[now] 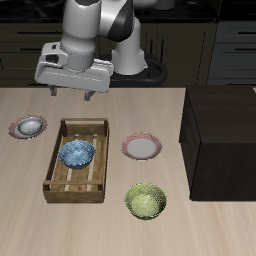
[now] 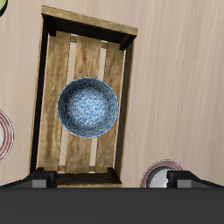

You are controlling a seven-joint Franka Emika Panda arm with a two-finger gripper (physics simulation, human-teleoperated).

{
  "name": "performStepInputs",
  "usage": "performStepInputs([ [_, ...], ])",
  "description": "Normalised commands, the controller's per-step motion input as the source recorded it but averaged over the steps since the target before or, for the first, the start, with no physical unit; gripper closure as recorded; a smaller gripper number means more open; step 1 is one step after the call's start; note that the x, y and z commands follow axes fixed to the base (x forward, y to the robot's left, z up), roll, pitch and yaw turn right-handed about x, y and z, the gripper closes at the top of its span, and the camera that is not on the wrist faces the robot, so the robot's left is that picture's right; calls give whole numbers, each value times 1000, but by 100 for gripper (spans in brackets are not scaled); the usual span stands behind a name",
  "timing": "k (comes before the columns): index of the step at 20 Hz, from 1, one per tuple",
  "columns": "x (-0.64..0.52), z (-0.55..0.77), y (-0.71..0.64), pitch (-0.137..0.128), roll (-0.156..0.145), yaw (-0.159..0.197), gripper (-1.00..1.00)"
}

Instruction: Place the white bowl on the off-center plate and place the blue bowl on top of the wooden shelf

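Note:
The blue bowl (image 1: 76, 152) (image 2: 87, 107), speckled inside, lies in a light slatted wooden crate (image 1: 62, 130) (image 2: 52, 87). My gripper (image 1: 72, 95) (image 2: 112, 184) hangs open well above the crate's back end, holding nothing. The white bowl (image 1: 30, 125) (image 2: 157, 181) sits on the off-center plate (image 1: 14, 128) (image 2: 162, 163), which has a pinkish-red rim and lies beside the crate, away from the shelf. The wooden shelf (image 1: 220, 135) is a tall, very dark box at the table's other side, its flat top bare.
A second red-rimmed plate (image 1: 142, 147) (image 2: 3, 136) lies bare between the crate and the shelf. A yellow-green patterned bowl (image 1: 146, 200) (image 2: 3, 7) sits nearer the table's front edge. Dark cabinets stand behind the robot.

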Motion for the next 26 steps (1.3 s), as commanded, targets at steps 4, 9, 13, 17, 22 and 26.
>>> performStepInputs([
  [4, 100, -164, 152, 12, 16, 49, -100],
  [9, 70, -223, 75, 26, 3, 25, -100],
  [13, 68, -210, 27, 24, 2, 6, -100],
  [17, 80, -288, -4, 29, -7, 9, -100],
  [22, 65, -312, 10, 37, -8, 11, -100],
  [26, 28, -152, 14, 18, -4, 12, -100],
])
